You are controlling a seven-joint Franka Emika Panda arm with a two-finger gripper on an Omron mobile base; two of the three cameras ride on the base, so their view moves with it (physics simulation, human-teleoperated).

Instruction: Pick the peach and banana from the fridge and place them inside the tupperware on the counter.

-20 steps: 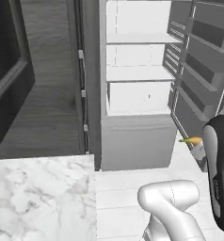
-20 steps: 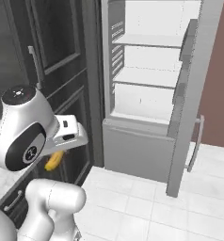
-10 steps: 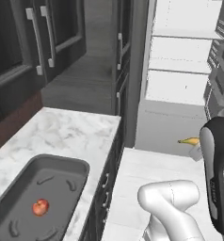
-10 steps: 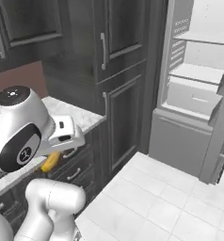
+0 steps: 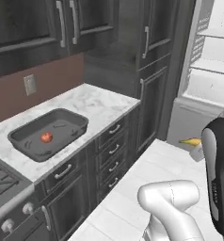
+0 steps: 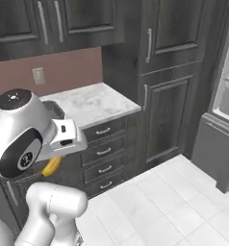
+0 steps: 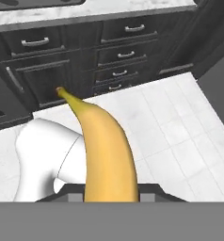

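My gripper (image 7: 109, 188) is shut on the yellow banana (image 7: 107, 150), which sticks out ahead of the hand over the white floor tiles. The banana (image 5: 189, 140) also shows beside my forearm, and the banana (image 6: 51, 166) pokes out under the hand in the right base view. The red-orange peach (image 5: 46, 137) lies inside the dark grey tupperware (image 5: 20, 141) on the white marble counter (image 5: 102, 103). A corner of the tupperware (image 6: 55, 109) peeks past my arm. The open fridge (image 5: 205, 80) stands at the right, well away from the counter.
Dark wood drawers with silver handles (image 5: 115, 149) run under the counter. A tall dark cabinet (image 6: 169, 81) stands between counter and fridge (image 6: 226, 96). Black stove grates (image 5: 1, 176) sit left of the tupperware. White floor tiles (image 6: 159, 202) lie open in front.
The base has turned, so both base views swung from the fridge to the counter and tupperware. The banana stays in the shut gripper.
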